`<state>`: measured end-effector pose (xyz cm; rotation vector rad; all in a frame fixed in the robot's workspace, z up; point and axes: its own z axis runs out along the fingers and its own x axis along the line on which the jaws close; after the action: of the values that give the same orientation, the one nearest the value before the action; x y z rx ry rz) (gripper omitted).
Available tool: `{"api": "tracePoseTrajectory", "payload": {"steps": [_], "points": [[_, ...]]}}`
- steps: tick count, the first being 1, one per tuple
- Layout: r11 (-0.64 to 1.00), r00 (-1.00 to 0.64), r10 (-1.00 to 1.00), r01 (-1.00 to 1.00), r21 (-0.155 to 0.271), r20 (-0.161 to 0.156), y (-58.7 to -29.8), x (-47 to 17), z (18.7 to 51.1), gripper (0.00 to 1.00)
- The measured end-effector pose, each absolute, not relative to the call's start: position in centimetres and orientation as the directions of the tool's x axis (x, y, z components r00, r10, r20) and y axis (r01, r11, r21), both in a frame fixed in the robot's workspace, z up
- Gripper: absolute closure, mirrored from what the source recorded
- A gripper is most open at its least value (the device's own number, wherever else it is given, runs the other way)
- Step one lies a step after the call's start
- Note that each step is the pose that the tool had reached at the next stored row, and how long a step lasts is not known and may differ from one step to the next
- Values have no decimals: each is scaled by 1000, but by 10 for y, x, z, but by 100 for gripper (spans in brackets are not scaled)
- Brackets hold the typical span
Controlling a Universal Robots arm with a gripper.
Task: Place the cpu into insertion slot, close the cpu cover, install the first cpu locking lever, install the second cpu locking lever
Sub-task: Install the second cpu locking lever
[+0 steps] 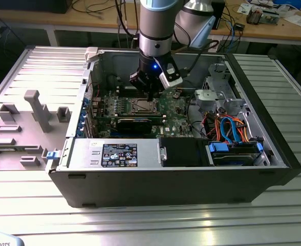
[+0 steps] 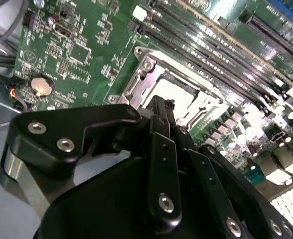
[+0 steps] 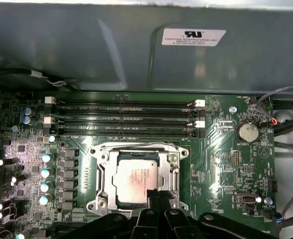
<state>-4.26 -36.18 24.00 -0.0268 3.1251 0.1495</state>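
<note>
While the arm hangs down into the open computer case (image 1: 273,154) in the exterior view, its pincer (image 1: 149,95) sits just above the insertion slot (image 1: 143,106) on the green motherboard (image 1: 171,110), with the case resting on the ribbed metal bench (image 1: 150,220). From this angle I cannot tell whether the fingers are spread or pressed together.

Seen in the second wrist view, the pincer (image 2: 162,107) looks clenched, its black fingertips (image 2: 159,112) brought together with nothing visibly between them, hovering at the edge of the insertion slot (image 2: 179,97). The memory slots (image 2: 226,50) run close alongside.

Looking through the first wrist view, the cpu (image 3: 136,180) lies flat inside the insertion slot (image 3: 99,154), and the cpu cover (image 3: 174,172) appears to lie around it as a silver frame. The pincer (image 3: 158,195) tip rests at the socket's near rim.

My worry is a slightly off-line push: the tip could skid off a thin lever or the frame and scrape the chip top or nearby small parts. Pressing down on a chip not fully seated could also bend the socket's contacts.
</note>
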Motion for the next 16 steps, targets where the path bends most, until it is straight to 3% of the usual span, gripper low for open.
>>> {"api": "tracePoseTrajectory", "payload": {"steps": [5, 16], "points": [[994, -1000, -16, -17, 111, -14, -378, -43, 239, 89], [994, -1000, -16, -17, 110, -14, -381, -44, 239, 89]]}}
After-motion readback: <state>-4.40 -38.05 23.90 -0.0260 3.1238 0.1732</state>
